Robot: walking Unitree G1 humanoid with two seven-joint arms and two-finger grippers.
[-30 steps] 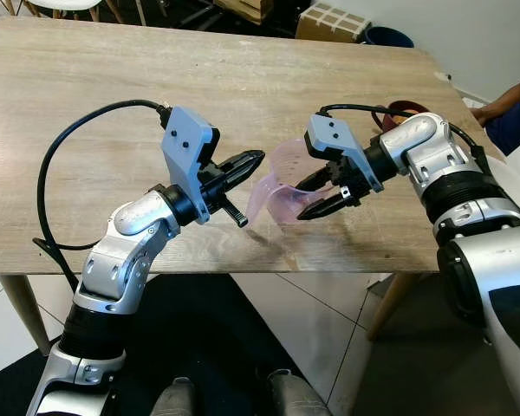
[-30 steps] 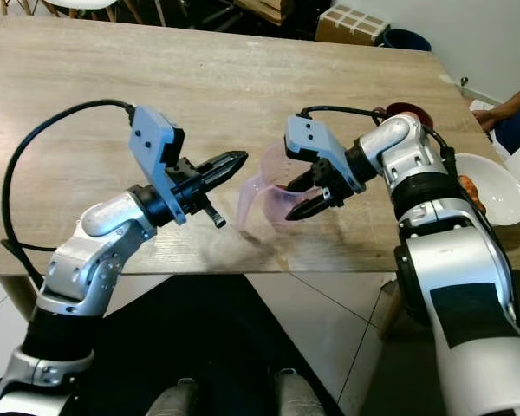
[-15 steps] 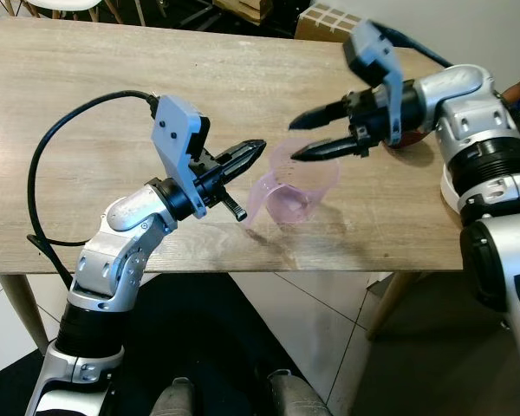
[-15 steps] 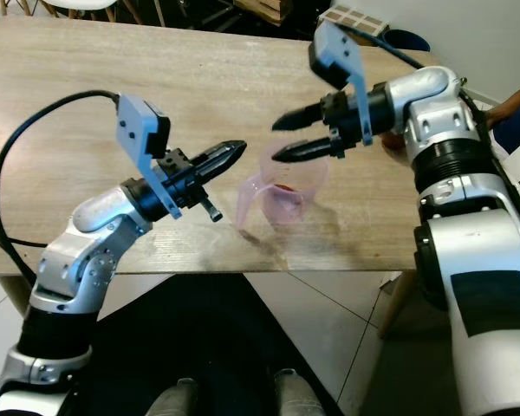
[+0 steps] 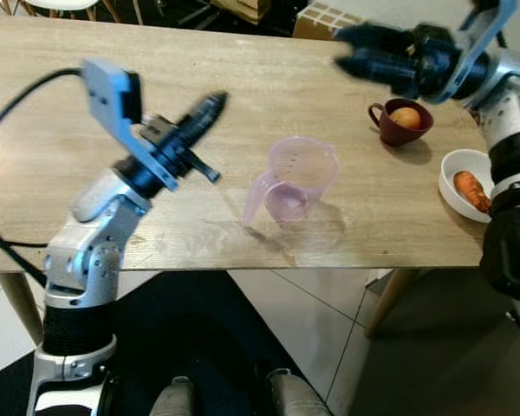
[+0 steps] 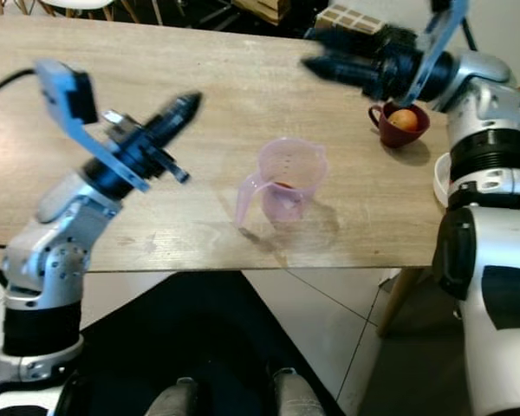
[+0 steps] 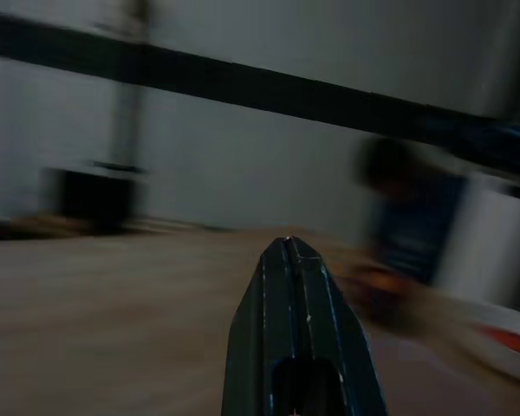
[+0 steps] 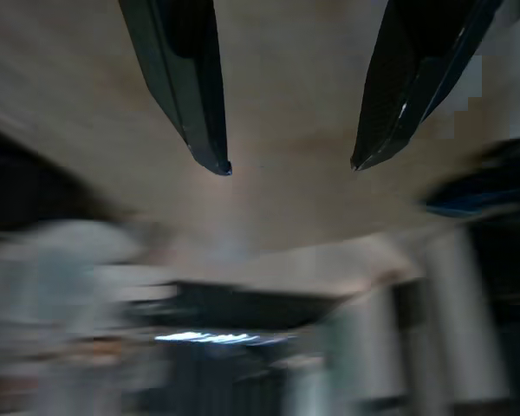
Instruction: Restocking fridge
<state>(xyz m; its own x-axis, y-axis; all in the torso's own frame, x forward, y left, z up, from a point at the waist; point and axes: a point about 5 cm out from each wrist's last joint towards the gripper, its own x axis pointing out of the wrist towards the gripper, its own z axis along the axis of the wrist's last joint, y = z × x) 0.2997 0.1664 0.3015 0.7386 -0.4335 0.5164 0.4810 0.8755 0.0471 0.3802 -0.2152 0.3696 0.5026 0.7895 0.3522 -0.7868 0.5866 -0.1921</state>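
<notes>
standing upright on the tabletop between the two raised arms, the clear measuring jug is seen with something small and reddish at its bottom and its spout turned toward the table's near edge. the left gripper is held empty, its fingers pressed together, with the jug down and to its right, apart from it. the right gripper is held empty too, fingers spread in its wrist view, with the jug below it and nearer the robot. neither is touching the jug; the left gripper is judged roughly as near as the right.
</notes>
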